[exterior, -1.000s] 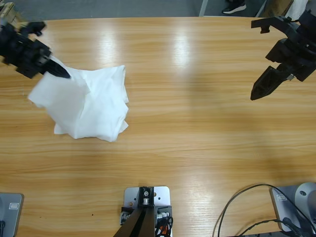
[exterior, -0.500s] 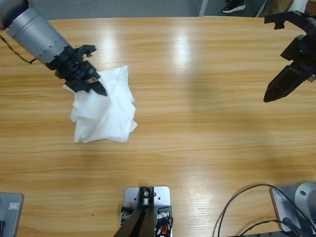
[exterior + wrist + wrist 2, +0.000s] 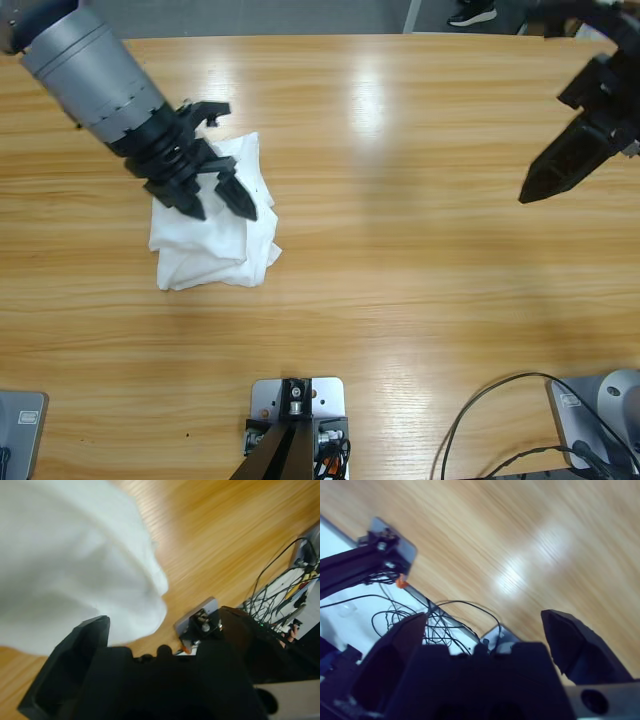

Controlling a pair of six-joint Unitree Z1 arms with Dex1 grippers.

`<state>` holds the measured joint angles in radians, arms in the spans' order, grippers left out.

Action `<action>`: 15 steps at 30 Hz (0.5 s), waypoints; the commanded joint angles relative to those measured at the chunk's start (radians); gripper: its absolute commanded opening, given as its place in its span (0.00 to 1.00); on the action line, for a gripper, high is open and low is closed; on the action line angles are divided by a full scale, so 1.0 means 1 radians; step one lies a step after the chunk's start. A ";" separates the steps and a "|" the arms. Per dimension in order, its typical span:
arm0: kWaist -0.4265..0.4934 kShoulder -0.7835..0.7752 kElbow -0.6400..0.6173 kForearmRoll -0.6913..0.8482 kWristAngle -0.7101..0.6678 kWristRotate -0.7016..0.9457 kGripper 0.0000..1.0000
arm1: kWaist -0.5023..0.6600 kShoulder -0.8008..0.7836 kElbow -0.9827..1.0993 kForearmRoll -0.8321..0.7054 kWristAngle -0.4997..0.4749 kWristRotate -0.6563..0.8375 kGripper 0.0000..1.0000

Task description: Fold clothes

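Pictured from above: left gripper (image 3: 212, 194) poised over the T-shirt (image 3: 215, 245), jaws spread apart and empty, no cloth caught between the 2 black tips. Directly beneath and just ahead of those tips, a white cloth on the wooden table (image 3: 400, 260), mostly flat in folded layers, with no clear long axis and neither sleeves nor neckline to be made out. In the left wrist view, the same white cloth (image 3: 70, 560) billowing just beyond the jaws, its lower edge close to the nearer jaw; touching or merely near, impossible to say. Far off across the table, right gripper (image 3: 545, 178) hanging in the air over bare wood, jaws parted in its own wrist view (image 3: 485, 630) with only table, cables and rig beneath. Nearer of the 2 arms by a wide margin: the left. Likely next: a grasp at an edge of the cloth to fold it further, folding proper already begun.
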<state>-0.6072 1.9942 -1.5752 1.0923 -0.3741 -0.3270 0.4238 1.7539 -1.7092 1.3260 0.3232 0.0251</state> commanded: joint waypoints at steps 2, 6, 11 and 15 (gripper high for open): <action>0.095 -0.056 0.090 0.003 0.040 0.059 0.97 | 0.243 0.140 -0.218 0.065 0.031 0.070 0.92; 0.124 0.015 0.082 -0.033 0.040 0.074 0.97 | 0.309 0.164 -0.259 0.080 0.034 0.089 0.90; 0.136 0.124 0.033 -0.069 0.038 0.076 0.97 | 0.339 0.168 -0.265 0.097 0.034 0.093 0.90; 0.147 0.135 -0.079 -0.066 0.038 0.078 0.97 | 0.339 0.166 -0.265 0.107 0.034 0.085 0.90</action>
<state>-0.4837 2.0362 -1.5390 1.0420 -0.3456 -0.2649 0.7481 1.8736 -1.9754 1.3814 0.3381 0.1073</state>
